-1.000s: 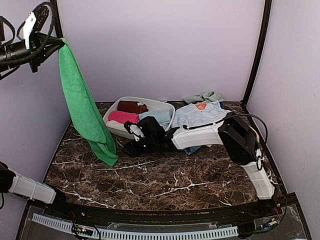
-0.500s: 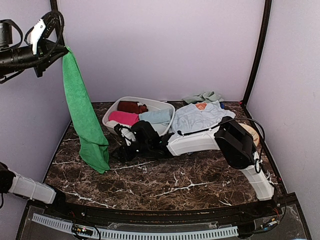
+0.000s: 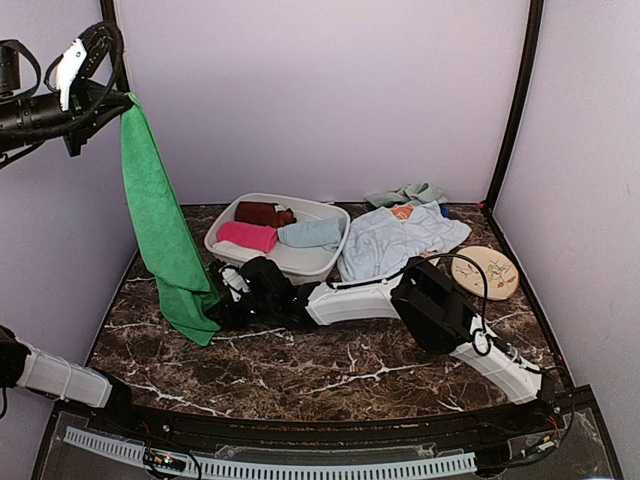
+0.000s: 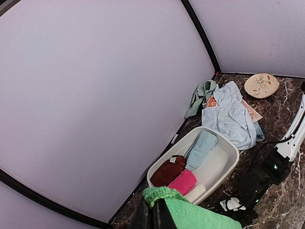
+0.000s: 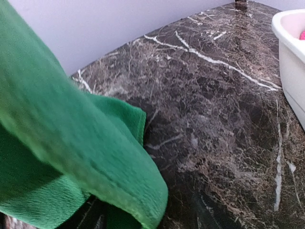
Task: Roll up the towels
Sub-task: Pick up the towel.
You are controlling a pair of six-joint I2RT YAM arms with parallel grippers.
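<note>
Your left gripper (image 3: 112, 97) is clenched on the top corner of the green towel (image 3: 158, 225), high at the far left, so the cloth hangs with its lower end on the table (image 3: 330, 360). Your right gripper (image 3: 220, 297) has slid left from beside the basin (image 3: 300, 265) to that lower end. It has not closed yet. It looks ready to catch the bottom edge for spreading the towel flat.

I'm running a lab test booth: plain lilac walls (image 3: 320, 100) rise behind my right gripper (image 3: 222, 298), a black frame post (image 3: 513, 110) stands far to its right, and marble-patterned tabletop (image 3: 330, 385) lies under it.
</note>
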